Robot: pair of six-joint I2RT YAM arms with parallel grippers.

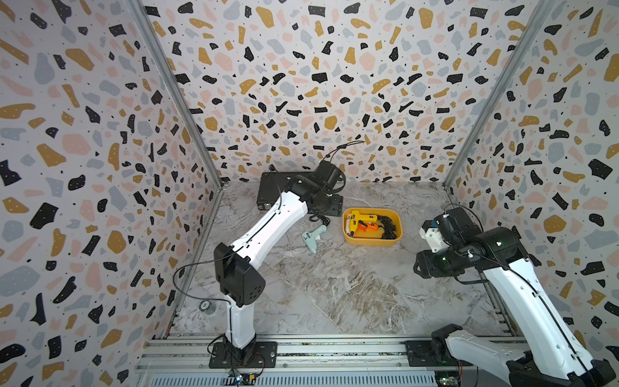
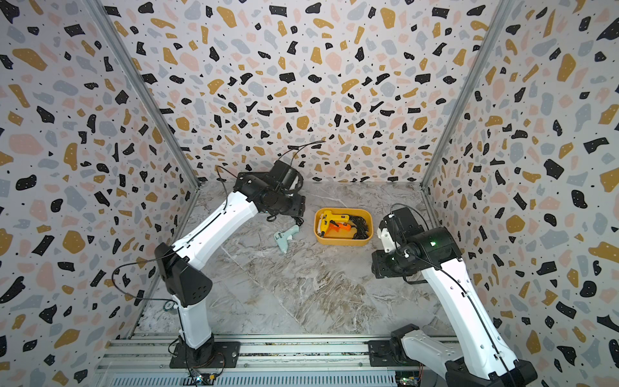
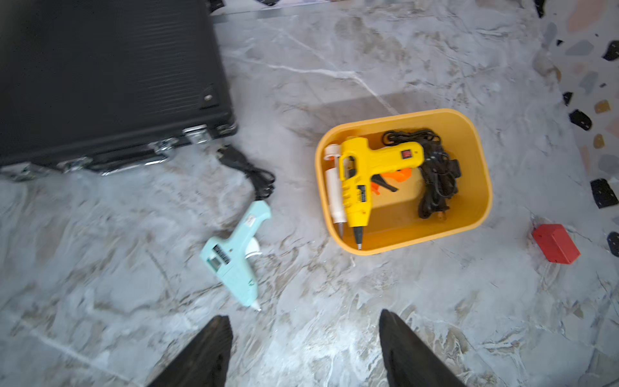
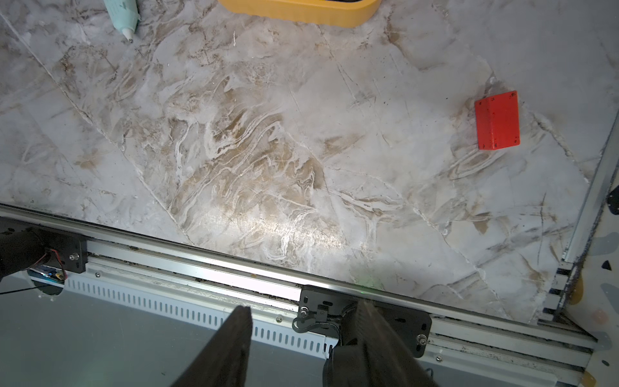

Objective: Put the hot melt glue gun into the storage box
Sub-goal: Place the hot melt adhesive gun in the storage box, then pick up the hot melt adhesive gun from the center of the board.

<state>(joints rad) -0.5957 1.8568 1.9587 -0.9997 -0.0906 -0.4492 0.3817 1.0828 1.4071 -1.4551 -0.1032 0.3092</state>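
Inside the storage box (image 1: 371,241), a yellow hot melt glue gun (image 1: 361,219) lies on its side beside an orange gun (image 1: 365,227) and a coiled black cord (image 1: 388,226). At the box's 9 o'clock a mint glue gun (image 1: 312,237) lies on the marble table (image 1: 335,284), apart from the box. At its 10 o'clock sits a black briefcase (image 1: 271,189). The left gripper (image 3: 303,315) hangs released and empty, and the right gripper (image 4: 304,305) stands parted, grasping nothing.

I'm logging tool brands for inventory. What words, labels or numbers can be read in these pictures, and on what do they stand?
Nothing can be read.
Yellow glue gun, black label on its barrel: print too blurred to read.
Mint glue gun, dark-striped label on its side: too blurred to read.
No other writing shows.
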